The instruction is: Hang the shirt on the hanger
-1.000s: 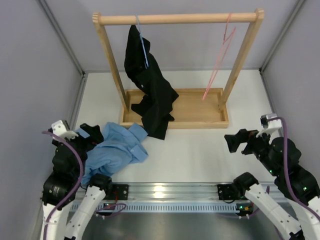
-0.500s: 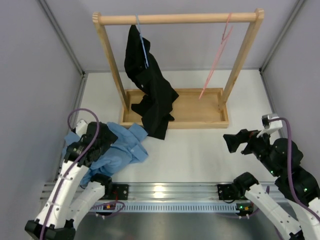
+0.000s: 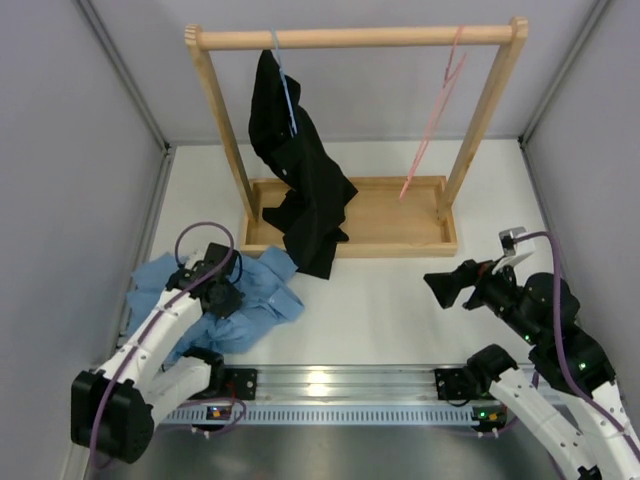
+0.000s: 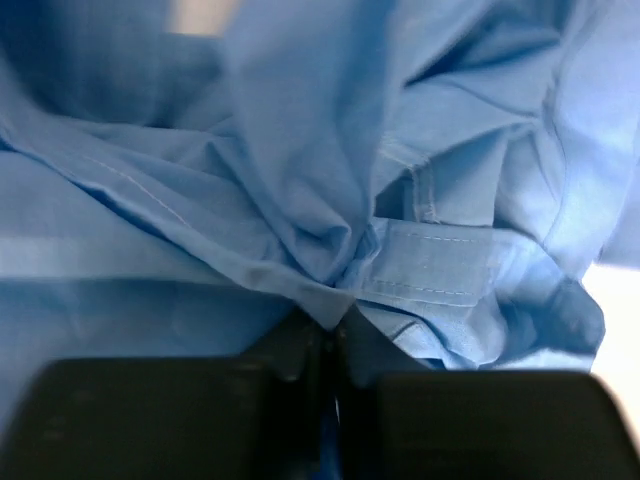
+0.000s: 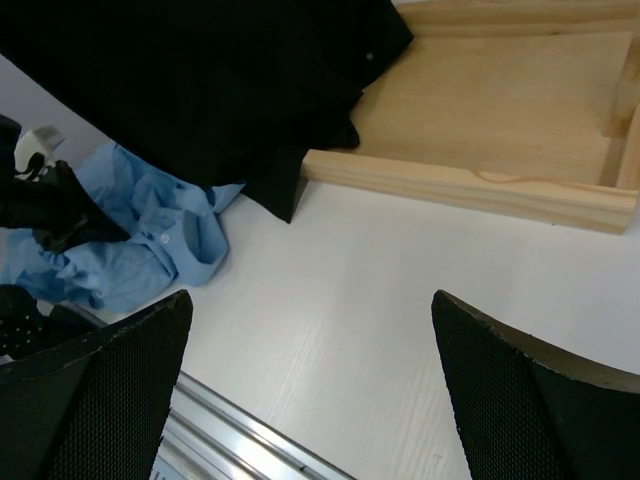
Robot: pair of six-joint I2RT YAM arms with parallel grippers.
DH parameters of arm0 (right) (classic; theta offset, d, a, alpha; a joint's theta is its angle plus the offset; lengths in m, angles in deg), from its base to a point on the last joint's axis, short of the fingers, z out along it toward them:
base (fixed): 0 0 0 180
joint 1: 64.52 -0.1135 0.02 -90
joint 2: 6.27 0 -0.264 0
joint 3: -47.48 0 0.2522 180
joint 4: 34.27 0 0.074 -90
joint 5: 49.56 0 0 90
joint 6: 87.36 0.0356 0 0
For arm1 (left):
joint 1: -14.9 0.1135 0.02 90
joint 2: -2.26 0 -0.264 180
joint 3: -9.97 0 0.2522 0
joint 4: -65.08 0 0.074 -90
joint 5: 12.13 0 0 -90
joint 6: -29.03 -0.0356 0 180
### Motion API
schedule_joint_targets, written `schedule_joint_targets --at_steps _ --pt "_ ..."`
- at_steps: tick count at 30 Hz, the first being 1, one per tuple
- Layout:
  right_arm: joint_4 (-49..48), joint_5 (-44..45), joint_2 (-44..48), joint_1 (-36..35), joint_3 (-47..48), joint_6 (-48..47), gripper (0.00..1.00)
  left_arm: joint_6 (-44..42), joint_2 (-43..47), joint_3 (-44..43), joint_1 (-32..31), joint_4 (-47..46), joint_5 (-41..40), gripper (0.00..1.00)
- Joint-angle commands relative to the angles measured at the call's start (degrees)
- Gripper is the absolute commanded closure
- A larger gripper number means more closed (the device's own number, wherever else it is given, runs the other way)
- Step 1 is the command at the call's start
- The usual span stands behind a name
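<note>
The light blue shirt (image 3: 262, 300) lies crumpled on the table at the front left, and shows again in the right wrist view (image 5: 130, 262). My left gripper (image 3: 222, 297) is down on it. In the left wrist view the jaws (image 4: 335, 322) are pinched together on a fold of the shirt (image 4: 300, 180). The pink hanger (image 3: 436, 118) hangs from the right end of the wooden rail, tilted. My right gripper (image 3: 446, 288) hovers open over bare table (image 5: 310, 300) at the right, holding nothing, well away from the shirt.
A wooden rack (image 3: 360, 38) with a tray base (image 3: 400, 215) stands at the back. A black shirt (image 3: 300, 180) hangs on a light-blue hanger (image 3: 286, 92) at its left, its hem draping over the tray's front edge near the blue shirt. Grey walls close in both sides.
My left arm swung in from the left edge onto the shirt and its jaws closed on the cloth. My right gripper moved a little to the left, still open.
</note>
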Motion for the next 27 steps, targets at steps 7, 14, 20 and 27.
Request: schedule_joint_targets --at_steps 7,14,20,27 --pt "-7.5 -5.3 -1.9 0.8 -2.7 2.0 0.01 -13.2 3.7 5.8 -6.3 -24.1 29.0 1.0" --pt "-12.3 -9.1 -1.8 0.8 -8.0 5.0 0.0 -12.8 12.7 2.7 -19.5 -26.0 33.2 1.0" --pt "-38.9 -27.7 -11.4 0.4 -24.3 17.8 0.01 -12.0 10.4 3.9 -33.2 -26.1 29.7 1.0" --pt "-43.4 -14.7 -28.9 -13.3 -25.3 14.1 0.06 -11.0 11.2 7.4 -36.4 -26.1 24.8 1.0"
